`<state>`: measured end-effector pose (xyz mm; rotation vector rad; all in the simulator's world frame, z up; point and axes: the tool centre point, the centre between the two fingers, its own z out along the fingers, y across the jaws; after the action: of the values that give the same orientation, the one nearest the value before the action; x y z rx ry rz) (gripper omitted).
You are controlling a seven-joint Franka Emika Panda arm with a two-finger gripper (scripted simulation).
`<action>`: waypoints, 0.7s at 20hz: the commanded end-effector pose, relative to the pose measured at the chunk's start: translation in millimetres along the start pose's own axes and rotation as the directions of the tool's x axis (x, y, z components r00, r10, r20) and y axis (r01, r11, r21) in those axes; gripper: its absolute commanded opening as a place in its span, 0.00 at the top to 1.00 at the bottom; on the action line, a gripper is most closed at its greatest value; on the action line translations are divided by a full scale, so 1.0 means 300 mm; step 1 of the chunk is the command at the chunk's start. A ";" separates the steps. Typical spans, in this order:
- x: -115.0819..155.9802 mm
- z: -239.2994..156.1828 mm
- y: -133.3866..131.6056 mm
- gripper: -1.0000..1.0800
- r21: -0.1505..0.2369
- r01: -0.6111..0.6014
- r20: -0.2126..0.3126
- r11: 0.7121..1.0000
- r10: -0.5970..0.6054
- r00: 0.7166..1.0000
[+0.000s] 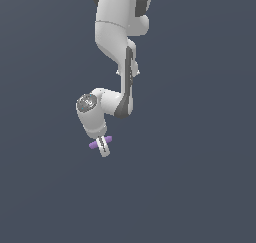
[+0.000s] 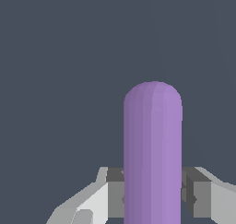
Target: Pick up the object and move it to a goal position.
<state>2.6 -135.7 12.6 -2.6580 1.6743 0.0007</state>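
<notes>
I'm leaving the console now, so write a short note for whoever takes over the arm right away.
Gripper: shut on the purple rod, one finger on each side.
Rod: held crosswise, both ends sticking out past the fingers in the exterior view.
Done: rod grasped. Whether it is off the ground yet cannot be told.
Left: carry it to the goal; no goal marker shows in either view.

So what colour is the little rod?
Purple, plain all over; the rod shows best in the wrist view.
</notes>
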 end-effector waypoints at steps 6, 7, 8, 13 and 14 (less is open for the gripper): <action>0.001 -0.003 0.000 1.00 -0.002 0.001 -0.002 1.000 -0.001 1.000; 0.003 -0.006 0.001 1.00 -0.004 0.003 -0.005 1.000 -0.003 1.000; 0.005 -0.011 0.002 1.00 -0.006 0.005 -0.008 1.000 -0.005 1.000; 0.022 -0.053 0.007 1.00 -0.033 0.024 -0.038 0.999 -0.026 0.999; 0.027 -0.066 0.008 1.00 -0.041 0.030 -0.046 0.999 -0.032 0.998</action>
<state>3.2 -142.2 27.0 -2.7152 1.6674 -0.0201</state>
